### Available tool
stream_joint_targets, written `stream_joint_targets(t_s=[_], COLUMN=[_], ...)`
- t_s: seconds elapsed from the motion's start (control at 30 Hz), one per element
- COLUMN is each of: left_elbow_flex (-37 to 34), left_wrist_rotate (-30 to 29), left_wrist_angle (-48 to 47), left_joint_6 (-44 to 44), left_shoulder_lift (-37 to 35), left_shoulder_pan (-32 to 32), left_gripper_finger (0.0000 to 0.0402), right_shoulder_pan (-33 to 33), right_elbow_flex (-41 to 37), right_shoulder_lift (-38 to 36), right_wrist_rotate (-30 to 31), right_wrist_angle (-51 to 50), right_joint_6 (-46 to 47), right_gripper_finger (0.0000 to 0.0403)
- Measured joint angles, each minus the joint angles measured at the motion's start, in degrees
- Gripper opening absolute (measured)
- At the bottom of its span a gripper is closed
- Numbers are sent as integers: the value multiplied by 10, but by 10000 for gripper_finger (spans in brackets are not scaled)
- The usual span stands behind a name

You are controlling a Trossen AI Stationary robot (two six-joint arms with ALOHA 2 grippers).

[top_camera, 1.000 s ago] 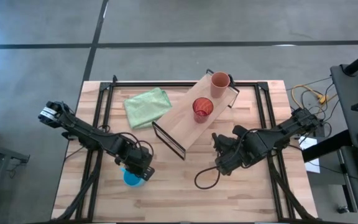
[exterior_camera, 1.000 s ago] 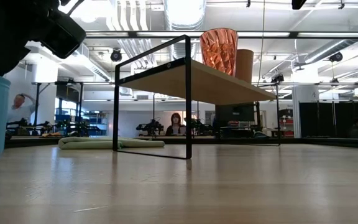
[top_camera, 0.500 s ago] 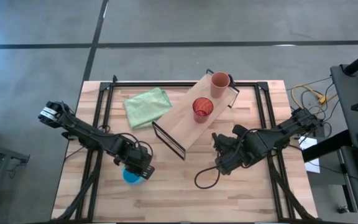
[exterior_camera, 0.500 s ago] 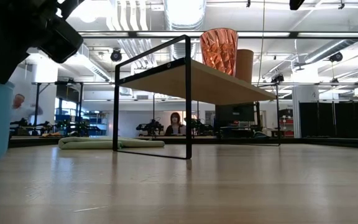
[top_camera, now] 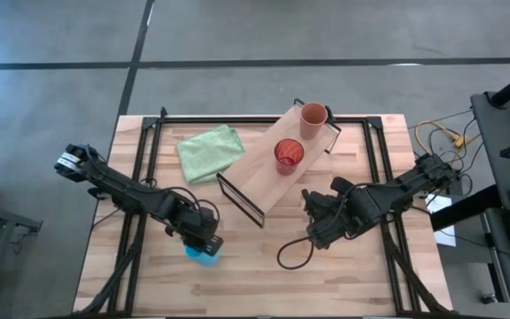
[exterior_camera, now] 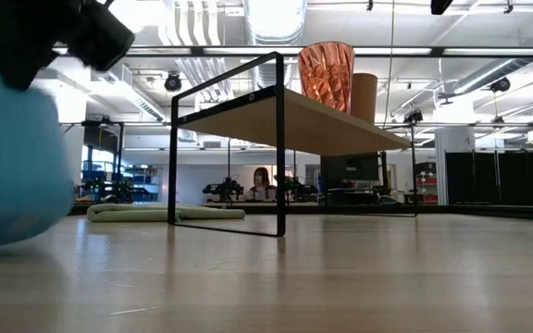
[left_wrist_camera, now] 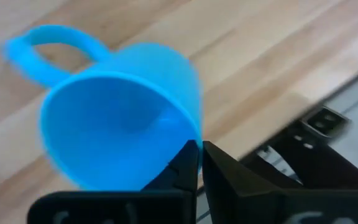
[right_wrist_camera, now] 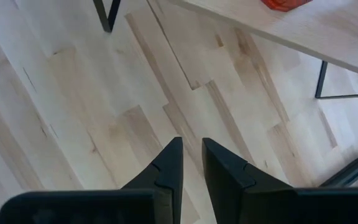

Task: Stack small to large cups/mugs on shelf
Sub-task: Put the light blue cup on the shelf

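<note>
Under left gripper (left_wrist_camera: 197, 158), wrist view alone shows jaws pinching tilted blue cup (left_wrist_camera: 120, 112) rim; right jaws unclear.

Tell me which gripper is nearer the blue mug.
Left. The left gripper is right at the blue mug, fingers shut on its rim. The right gripper waits across the table, by the shelf.

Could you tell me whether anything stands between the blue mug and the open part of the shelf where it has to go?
Nothing visible does. The blue mug hangs tilted near the table's front in the left gripper; bare tabletop separates it from the shelf, whose near end is free. The red tumbler and orange-brown cup stand farther back.
</note>
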Motion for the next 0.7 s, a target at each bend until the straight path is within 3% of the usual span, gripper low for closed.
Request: stream_joint_targets(t_s=[0.23,0.5,0.7], left_elbow_flex=[101,265,381], left_wrist_rotate=[-21,-134,-229], left_wrist_angle=[-44,-133,-150], left_joint_6=[35,84,183], left_shoulder_lift=[-2,-2,0], left_shoulder_pan=[0,7,28], left_gripper_finger=[0,0,0], right_shoulder_pan=[0,0,0], right_elbow_flex=[0,0,0], right_shoulder_lift=[0,0,0], right_wrist_rotate=[40,61,74], right_wrist_angle=[-2,-2,-2], right_joint_6=[-2,-1,-1], right_gripper_finger=[54,54,54])
